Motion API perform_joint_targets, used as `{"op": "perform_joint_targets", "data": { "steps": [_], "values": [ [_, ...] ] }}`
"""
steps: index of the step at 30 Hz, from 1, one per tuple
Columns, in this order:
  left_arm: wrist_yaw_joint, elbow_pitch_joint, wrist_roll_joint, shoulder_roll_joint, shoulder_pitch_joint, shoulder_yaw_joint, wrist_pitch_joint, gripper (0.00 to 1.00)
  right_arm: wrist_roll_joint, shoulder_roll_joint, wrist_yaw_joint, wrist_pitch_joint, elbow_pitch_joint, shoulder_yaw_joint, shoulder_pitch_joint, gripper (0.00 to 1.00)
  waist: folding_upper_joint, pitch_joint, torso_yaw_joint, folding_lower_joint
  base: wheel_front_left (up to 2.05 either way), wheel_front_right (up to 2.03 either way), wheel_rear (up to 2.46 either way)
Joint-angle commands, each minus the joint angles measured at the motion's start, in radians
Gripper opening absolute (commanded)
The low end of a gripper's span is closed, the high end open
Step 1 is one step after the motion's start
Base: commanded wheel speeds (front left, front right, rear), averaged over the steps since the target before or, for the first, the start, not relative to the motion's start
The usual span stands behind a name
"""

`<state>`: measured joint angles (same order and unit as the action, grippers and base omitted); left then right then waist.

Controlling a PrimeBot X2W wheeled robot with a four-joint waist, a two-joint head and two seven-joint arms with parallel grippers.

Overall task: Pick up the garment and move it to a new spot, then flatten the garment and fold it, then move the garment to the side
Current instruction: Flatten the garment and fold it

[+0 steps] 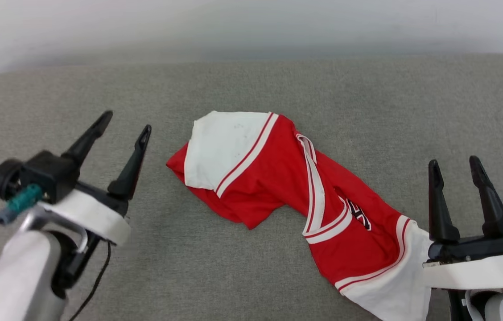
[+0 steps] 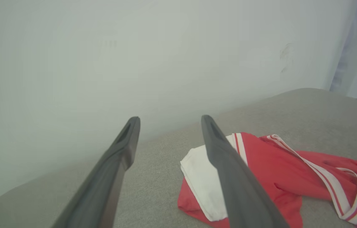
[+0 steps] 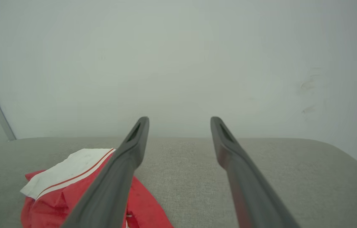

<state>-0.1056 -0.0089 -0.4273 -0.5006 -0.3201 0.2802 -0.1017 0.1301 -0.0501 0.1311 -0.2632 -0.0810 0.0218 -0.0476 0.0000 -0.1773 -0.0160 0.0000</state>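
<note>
- The garment [image 1: 287, 187] lies crumpled and twisted in a diagonal strip on the grey padded surface [image 1: 233, 267]. One white sleeve [image 1: 224, 142] is at the far end and the other white sleeve [image 1: 394, 290] at the near right end. A bit of the black-and-white lettering [image 1: 358, 214] peeks out of a fold.
- We reckon the step in hand is the first pick-up, since nothing has been gripped yet.
- The left hand [image 1: 126, 122] has its fingers spread wide and holds nothing. It hovers just beside the far sleeve, on its left, apart from the cloth.
- The right hand [image 1: 453, 162] is also spread and empty. Its fingers point past the near sleeve, and its wrist overlaps that sleeve in the head view. We can't tell if it's actually touching.
- To do it well, we'd take one end with each hand: left on the far sleeve or shoulder, right on the near one.
- We'd come down low enough to pinch a proper bunch of cloth rather than just the striped trim, then lift both ends together so the twist drops out instead of tightening.
- The padded surface is soft too, so fingertips could snag it if we push down hard.
- Containers: no bin or basket to deal with as far as we can see. The garment lies straight on the padding, with a plain pale wall [image 1: 251, 26] behind.
</note>
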Motion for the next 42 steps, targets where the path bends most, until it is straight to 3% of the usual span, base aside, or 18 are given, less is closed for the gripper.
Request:
{"op": "perform_joint_targets", "data": {
  "steps": [1,5,9,14,16,18,20,34,35,36,42],
  "values": [
    [-0.010,-0.006,-0.024,-0.029,-0.066,0.008,0.046,1.00,0.001,0.000,-0.001,-0.002,-0.007,0.000,-0.016,1.00,0.0000,-0.071,-0.049,0.0000,0.00,0.00,0.00],
    [-0.023,-0.022,-0.118,-0.157,-0.246,0.118,0.224,1.00,0.012,0.000,-0.001,-0.002,-0.017,-0.009,-0.044,1.00,0.0000,-0.145,-0.091,0.0000,0.00,0.00,0.00],
    [-0.022,-0.031,-0.310,-0.311,-0.438,0.270,0.436,1.00,0.033,0.000,-0.001,-0.002,-0.022,-0.025,-0.071,1.00,0.0000,-0.217,-0.137,0.0000,0.00,0.00,0.00],
    [-0.023,0.016,-0.539,-0.411,-0.640,0.390,0.704,1.00,0.054,0.001,-0.001,-0.002,-0.023,-0.043,-0.093,1.00,0.0000,-0.288,-0.177,0.0000,0.00,0.00,0.00],
    [-0.023,0.032,-0.567,-0.420,-0.671,0.407,0.745,1.00,0.056,0.000,-0.001,-0.002,-0.024,-0.046,-0.096,1.00,0.0000,-0.300,-0.183,0.0000,0.00,0.00,0.00],
    [-0.023,0.113,-0.664,-0.421,-0.785,0.463,0.894,1.00,0.065,0.000,-0.001,-0.002,-0.028,-0.063,-0.113,1.00,0.0000,-0.352,-0.209,0.0000,0.00,0.00,0.00],
    [-0.023,0.144,-0.680,-0.418,-0.811,0.480,0.926,1.00,0.071,0.000,-0.001,-0.002,-0.031,-0.068,-0.124,1.00,0.0000,-0.370,-0.218,0.0000,0.00,0.00,0.00],
    [-0.023,0.237,-0.744,-0.398,-0.865,0.565,0.976,1.00,0.085,0.000,-0.001,-0.002,-0.019,-0.073,-0.138,1.00,0.0000,-0.407,-0.232,0.0000,0.00,0.00,0.00],
    [-0.023,0.240,-0.752,-0.395,-0.865,0.570,0.979,0.56,0.083,0.000,-0.001,-0.002,-0.019,-0.073,-0.138,1.00,0.0000,-0.408,-0.231,0.0000,0.00,0.00,0.00],
    [-0.023,0.232,-0.757,-0.392,-0.866,0.576,0.976,0.02,0.082,0.000,-0.001,-0.002,-0.019,-0.073,-0.140,1.00,0.0000,-0.409,-0.229,0.0000,0.00,0.00,0.00],
    [-0.023,0.234,-0.746,-0.380,-0.876,0.574,0.853,0.00,0.071,0.000,-0.001,-0.002,-0.008,-0.069,-0.138,1.00,0.0000,-0.390,-0.206,0.0000,0.00,0.00,0.00]
  ]
}}
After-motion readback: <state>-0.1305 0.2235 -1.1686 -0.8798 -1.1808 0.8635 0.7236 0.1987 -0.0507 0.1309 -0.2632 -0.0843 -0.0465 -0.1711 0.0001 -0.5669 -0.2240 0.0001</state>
